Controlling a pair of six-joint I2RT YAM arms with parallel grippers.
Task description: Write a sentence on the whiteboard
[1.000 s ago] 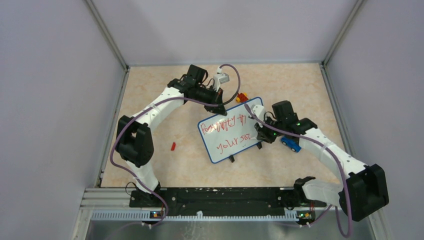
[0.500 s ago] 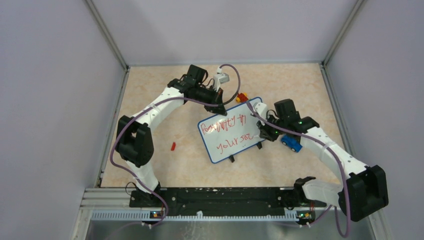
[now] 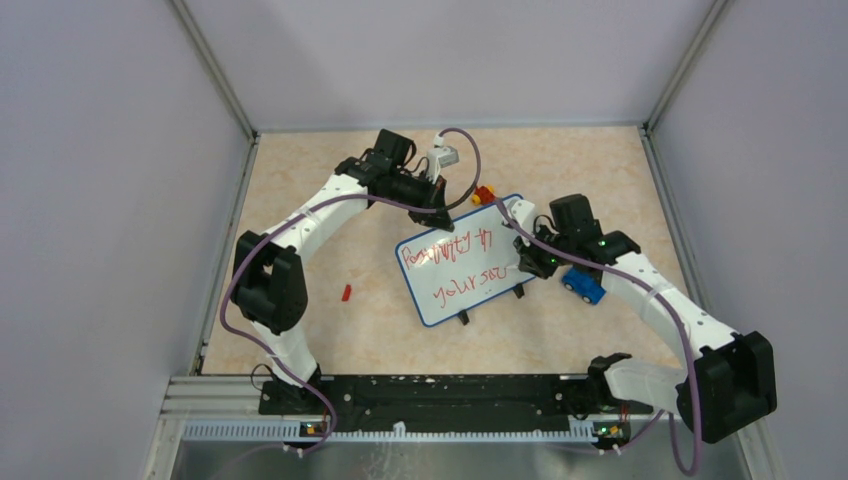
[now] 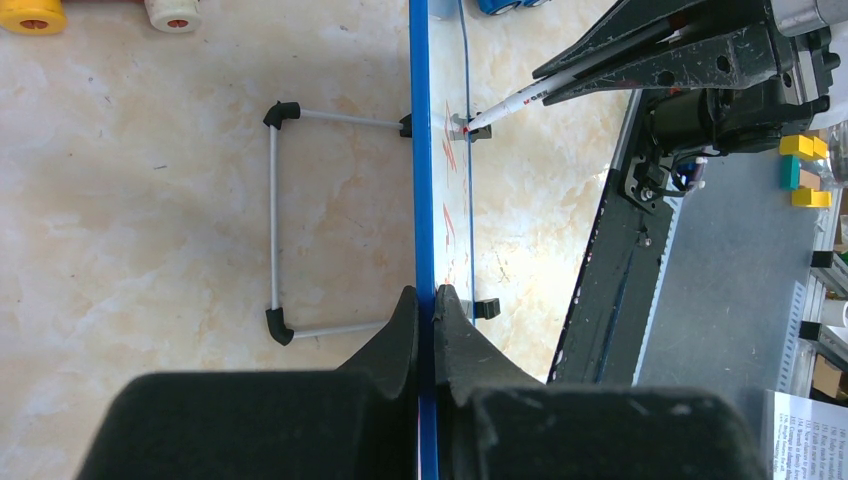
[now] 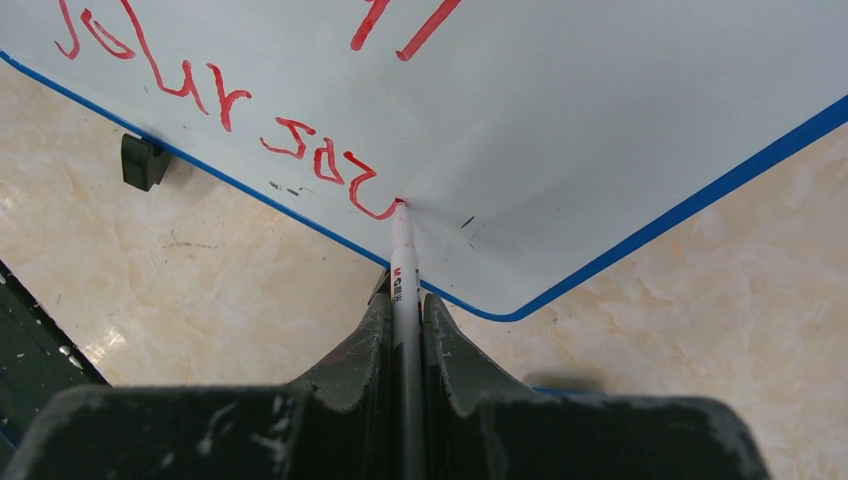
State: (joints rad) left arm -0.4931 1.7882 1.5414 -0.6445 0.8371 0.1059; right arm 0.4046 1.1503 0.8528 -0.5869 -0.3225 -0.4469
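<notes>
The whiteboard (image 3: 443, 306) stands mid-table btw the two arms. It is propped at a slant on its wire stand (image 4: 273, 225), w/ the writing face toward the right arm. The left gripper (image 4: 425, 300) is pinched tight on the top blue rim, i.e. it steadies the board from the far side. The right gripper (image 5: 405, 312) is closed narrow around the marker (image 5: 403, 255), and the barrel runs straight out btw its fingers.

The marker's long axis meets the board face at a slant. Its red tip touches the face at the end of the "u" in the lower line of the sentence (image 3: 452, 250).

Key relation: in the right wrist view the free white space lies to the right of the tip, toward the board's rounded lower corner, and there is little of it. The lower rim is also just beside the tip. So in my judgement the next letter must be narrow and go sideways along the line, not down, or the tip can slip over the rim. The right arm is the nearer one for this; the left only holds. The blue toy car (image 3: 582, 285) sits near the right wrist, off the board.
</notes>
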